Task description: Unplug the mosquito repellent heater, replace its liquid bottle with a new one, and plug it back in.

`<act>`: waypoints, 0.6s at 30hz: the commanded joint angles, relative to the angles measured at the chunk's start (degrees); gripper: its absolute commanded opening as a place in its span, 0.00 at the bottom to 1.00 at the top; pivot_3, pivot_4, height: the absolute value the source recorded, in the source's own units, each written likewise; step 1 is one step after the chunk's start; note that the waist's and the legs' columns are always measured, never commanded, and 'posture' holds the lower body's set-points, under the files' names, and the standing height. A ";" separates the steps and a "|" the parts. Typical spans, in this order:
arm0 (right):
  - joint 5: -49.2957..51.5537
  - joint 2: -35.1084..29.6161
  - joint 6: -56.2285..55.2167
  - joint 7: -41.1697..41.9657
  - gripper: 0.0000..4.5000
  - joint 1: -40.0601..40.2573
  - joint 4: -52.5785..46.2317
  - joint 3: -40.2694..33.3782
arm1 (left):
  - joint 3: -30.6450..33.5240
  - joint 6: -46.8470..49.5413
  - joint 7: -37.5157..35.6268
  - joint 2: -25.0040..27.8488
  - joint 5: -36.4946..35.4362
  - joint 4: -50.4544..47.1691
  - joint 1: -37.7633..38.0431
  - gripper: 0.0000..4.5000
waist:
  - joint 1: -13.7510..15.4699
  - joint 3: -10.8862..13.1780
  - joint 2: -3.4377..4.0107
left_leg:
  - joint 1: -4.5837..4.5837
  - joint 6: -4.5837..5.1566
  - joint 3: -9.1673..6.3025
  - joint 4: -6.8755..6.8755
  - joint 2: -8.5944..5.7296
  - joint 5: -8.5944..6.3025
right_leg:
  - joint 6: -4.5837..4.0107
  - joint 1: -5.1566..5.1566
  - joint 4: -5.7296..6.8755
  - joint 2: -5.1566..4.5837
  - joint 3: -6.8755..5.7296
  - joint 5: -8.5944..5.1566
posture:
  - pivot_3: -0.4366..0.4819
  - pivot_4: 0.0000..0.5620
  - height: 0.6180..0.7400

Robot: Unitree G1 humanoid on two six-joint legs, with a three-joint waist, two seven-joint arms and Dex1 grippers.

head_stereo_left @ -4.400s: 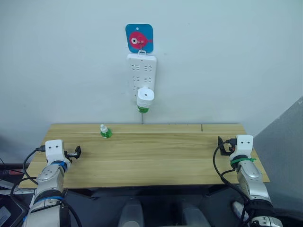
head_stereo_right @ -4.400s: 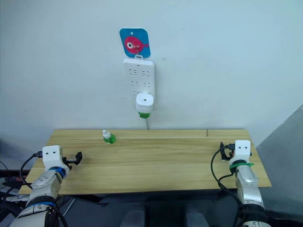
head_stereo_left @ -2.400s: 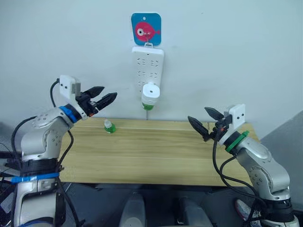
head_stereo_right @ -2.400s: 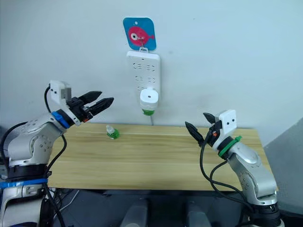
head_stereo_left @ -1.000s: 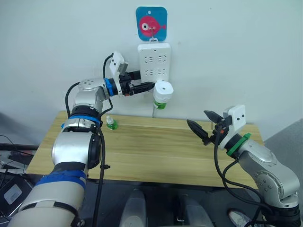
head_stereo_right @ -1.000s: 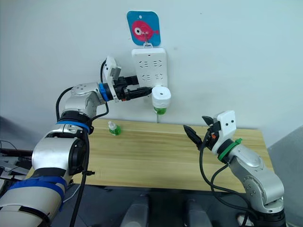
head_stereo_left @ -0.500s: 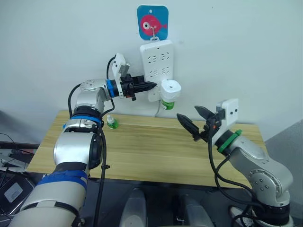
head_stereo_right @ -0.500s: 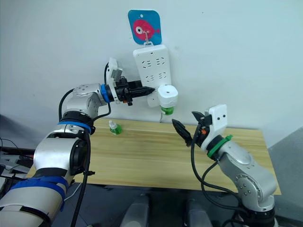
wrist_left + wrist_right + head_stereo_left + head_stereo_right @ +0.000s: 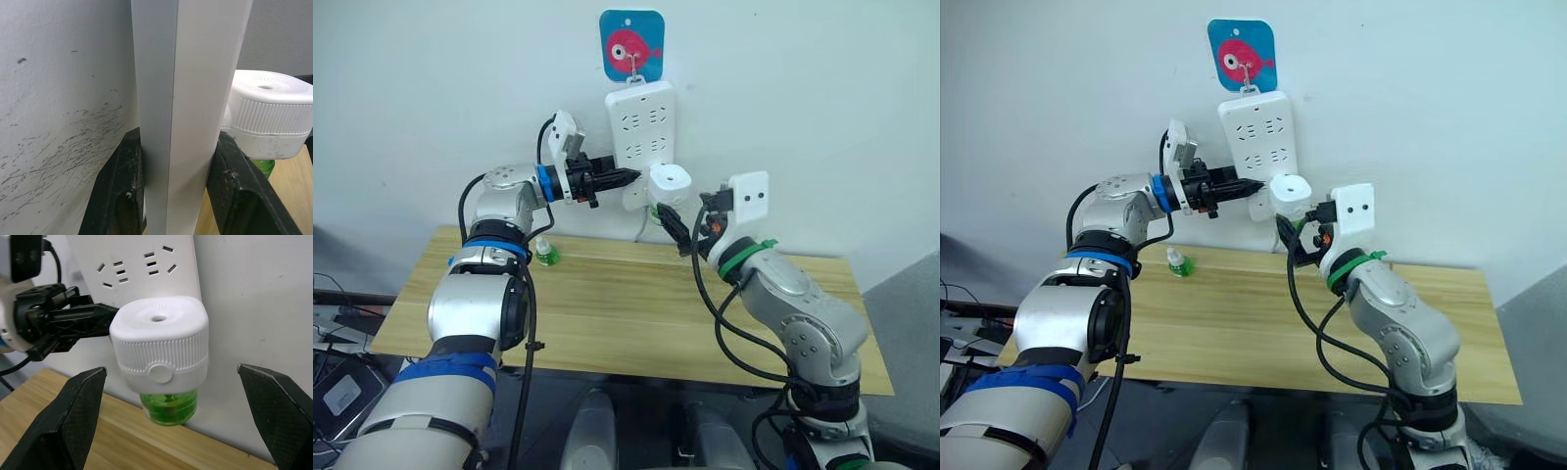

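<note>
Two grippers are now engaged near the top centre: the power strip point(image 9: 641, 132) is clamped by the left gripper point(image 9: 625, 177), while the right gripper point(image 9: 176, 382), jaws wide apart, has been brought up around the still-plugged heater point(image 9: 159, 340), so unplugging appears imminent.

Bright, even light; soft shadows.

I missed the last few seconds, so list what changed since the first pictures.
Both arms rose from the table. The left tool swung to the wall and clamped the power strip's edge, tilting it. The right tool came up open, straddling the mosquito repellent heater without touching. The heater remains plugged in; the spare bottle has not moved.
</note>
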 commanded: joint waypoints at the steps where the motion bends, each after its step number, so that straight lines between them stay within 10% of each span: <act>1: -1.86 1.06 -1.92 0.51 1.00 -2.18 0.81 1.05 | 0.51 -0.18 1.04 -0.46 0.32 -0.13 -1.43 0.29 | -0.01 0.02 0.02 | 0.00 0.00 -0.01 0.00 0.00 0.00 | 0.00 0.00 0.00 0.00 0.00 0.00 | 0.78 0.42 1.00; 12: -6.31 4.85 -6.82 2.01 1.00 -6.30 8.36 1.72 | 0.55 -0.50 1.72 -0.59 0.73 -0.08 -1.59 0.29 | -0.02 0.05 0.04 | -0.01 0.02 -0.07 0.00 0.00 0.01 | 0.00 0.02 0.01 0.00 -0.06 0.00 | 0.79 0.42 1.00; 18: -7.81 5.59 -8.17 3.33 0.65 -6.65 9.59 1.95 | 0.60 -0.80 1.86 -0.50 0.92 -0.21 -1.22 0.29 | -0.01 0.14 0.14 | -0.01 0.02 -0.11 0.00 0.00 0.01 | -0.01 0.03 0.01 0.00 -0.10 0.00 | 0.80 0.42 1.00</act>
